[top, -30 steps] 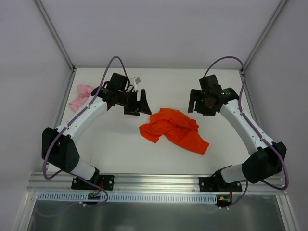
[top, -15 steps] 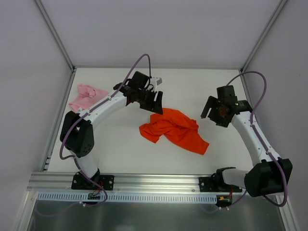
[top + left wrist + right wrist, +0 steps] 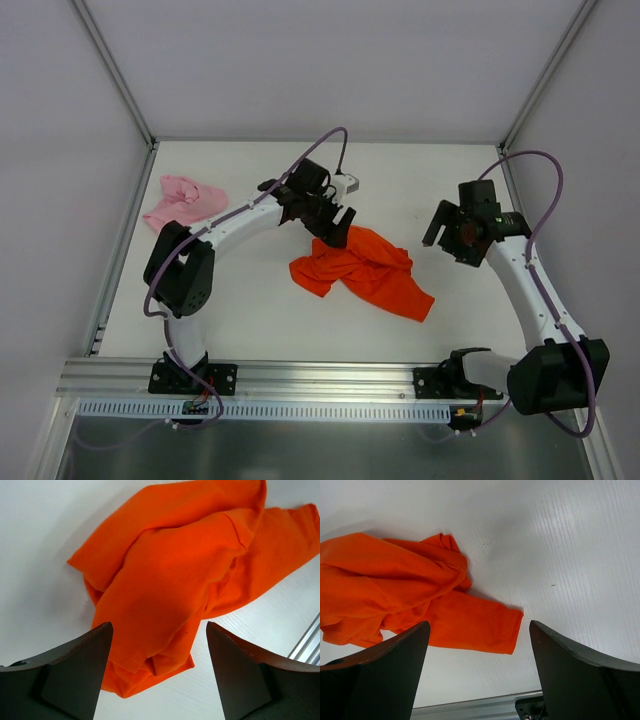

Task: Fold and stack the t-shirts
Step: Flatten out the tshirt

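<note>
White table [image 3: 250, 300] — crumpled orange-red tee [image 3: 365, 270] mid-table, pink tee [image 3: 180, 200] far-left

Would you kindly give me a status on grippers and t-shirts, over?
Left gripper open over crumpled orange t-shirt. Right gripper open, empty, beside it. Pink t-shirt bunched far left. Nothing blocking.

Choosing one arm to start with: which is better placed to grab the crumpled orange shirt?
Left. The left gripper hangs open right above the orange t-shirt at its far edge; the right gripper, also open, sits off to its side over bare table.
</note>
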Controlling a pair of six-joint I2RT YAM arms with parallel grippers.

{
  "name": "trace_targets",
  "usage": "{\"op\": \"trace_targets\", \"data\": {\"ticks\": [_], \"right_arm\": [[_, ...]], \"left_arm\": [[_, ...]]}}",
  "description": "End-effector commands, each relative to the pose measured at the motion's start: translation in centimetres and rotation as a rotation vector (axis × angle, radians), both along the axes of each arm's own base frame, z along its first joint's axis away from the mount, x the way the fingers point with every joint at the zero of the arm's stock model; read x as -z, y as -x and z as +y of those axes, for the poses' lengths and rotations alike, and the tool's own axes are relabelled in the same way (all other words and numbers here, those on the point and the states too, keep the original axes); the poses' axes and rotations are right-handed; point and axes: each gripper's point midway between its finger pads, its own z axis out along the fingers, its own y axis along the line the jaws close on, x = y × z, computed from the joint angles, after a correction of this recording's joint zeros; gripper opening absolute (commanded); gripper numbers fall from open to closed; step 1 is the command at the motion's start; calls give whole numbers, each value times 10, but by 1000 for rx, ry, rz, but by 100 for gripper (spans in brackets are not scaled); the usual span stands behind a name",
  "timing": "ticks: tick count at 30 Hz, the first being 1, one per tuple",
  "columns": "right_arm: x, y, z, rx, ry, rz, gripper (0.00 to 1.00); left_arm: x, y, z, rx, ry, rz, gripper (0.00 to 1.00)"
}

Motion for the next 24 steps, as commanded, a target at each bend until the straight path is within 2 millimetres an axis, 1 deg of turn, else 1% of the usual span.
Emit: {"op": "trace_targets", "data": {"ticks": [1, 3, 4, 5, 9, 11, 13, 15, 17, 18, 20, 21, 22, 23, 24], "right_arm": [[-8, 8, -8, 5, 27, -21, 86], [-8, 10, -9, 8, 28, -24, 86], [-8, 12, -9, 8, 28, -23, 86], [-7, 13, -10, 8, 30, -18, 86], [-4, 19, -11, -2, 39, -9, 87], [-4, 23, -12, 0, 41, -9, 87], [-4, 27, -13, -5, 44, -9, 87], [-2, 30, -13, -7, 45, -3, 87], [0, 33, -13, -9, 42, -1, 87], [6, 36, -13, -14, 42, 15, 86], [14, 40, -7, -25, 9, 25, 87], [18, 39, -4, -34, -8, 19, 87], [32, 46, -1, -40, -19, 52, 86], [37, 45, -1, -40, -23, 47, 86], [44, 47, 2, -53, -35, 61, 86]], "left_arm": [[5, 2, -9, 97, -56, -99, 77], [16, 3, -12, 107, -72, -85, 75], [18, 2, -12, 108, -76, -87, 73], [21, 2, -14, 110, -80, -87, 68], [37, -2, -13, 102, -108, -75, 66], [42, -8, -11, 93, -132, -85, 64], [47, -15, -11, 80, -154, -100, 60], [46, -21, -13, 73, -160, -116, 34], [42, -25, -13, 61, -163, -125, 9], [35, -28, -15, 53, -152, -129, 0], [25, -23, -15, 50, -149, -111, 0], [6, -26, -18, 29, -123, -123, 0], [-5, -25, -18, 18, -113, -122, 0], [-26, -25, -17, 3, -99, -131, 0], [-34, -24, -17, -22, -86, -123, 0]]}}
